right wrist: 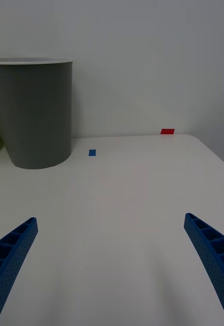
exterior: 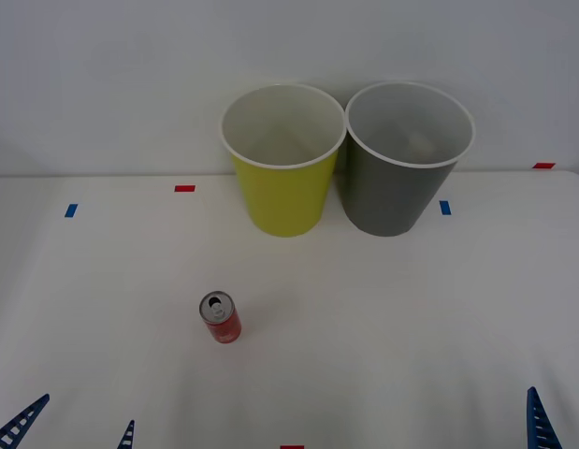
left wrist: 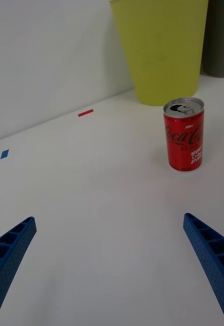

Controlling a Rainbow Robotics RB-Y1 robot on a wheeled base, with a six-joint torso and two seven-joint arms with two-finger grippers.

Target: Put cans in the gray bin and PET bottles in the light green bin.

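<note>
A small red drink can with a silver top and pull tab (exterior: 221, 318) is standing upright on the white table (exterior: 411, 327), left of centre in the lower half of the front view, well apart from both bins and not yet touched. The left gripper (exterior: 72, 426) is waiting at the lower left edge of that frame with its blue ribbed fingers spread wide and holding nothing; in the left wrist view the can is sitting ahead of those fingers, nearer one than the other. The right gripper (right wrist: 112, 265) is idling at the lower right corner of the front view, its fingers likewise parted and empty. The job appears to be at its opening step, the reach for the can, and the left arm looks the better placed for it. The next move is calling for the left gripper to centre its jaws around the can's body, close, lift, and carry it past the nearer bin. The tall round tapered yellow-green plastic bin (exterior: 282, 201) and the same-shaped dark gray plastic bin (exterior: 394, 196) are standing side by side, rims almost touching, at the upper centre of the front view, gray to the right. A pale shape is showing low inside the gray bin, too indistinct to name; the green bin's visible white interior is showing nothing. Small red and blue tape marks (exterior: 184, 188) are dotting the table.
</note>
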